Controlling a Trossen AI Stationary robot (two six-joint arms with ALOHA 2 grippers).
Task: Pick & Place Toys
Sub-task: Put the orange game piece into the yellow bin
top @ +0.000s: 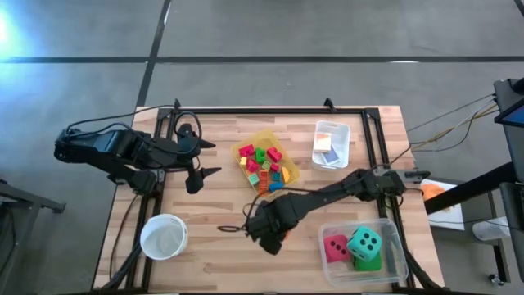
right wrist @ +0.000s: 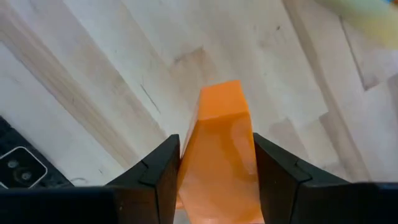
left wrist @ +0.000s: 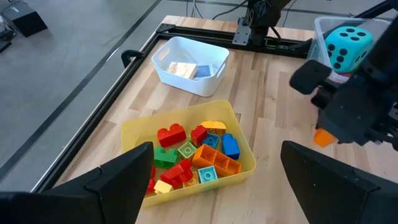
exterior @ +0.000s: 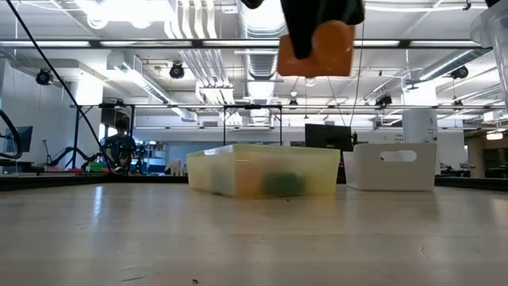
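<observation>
my right gripper (right wrist: 214, 168) pinches an orange block (right wrist: 221, 146) above bare wood, between the yellow bin (top: 288, 157) of toys (left wrist: 193, 155) and the clear bin (top: 393, 238) holding dice (top: 363, 243) — my left gripper (top: 199, 164) waits spread at far left.

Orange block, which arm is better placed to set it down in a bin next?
Right. The right gripper is shut on the orange block, held above the table. The left gripper is open and holds nothing, near the yellow bin.
</observation>
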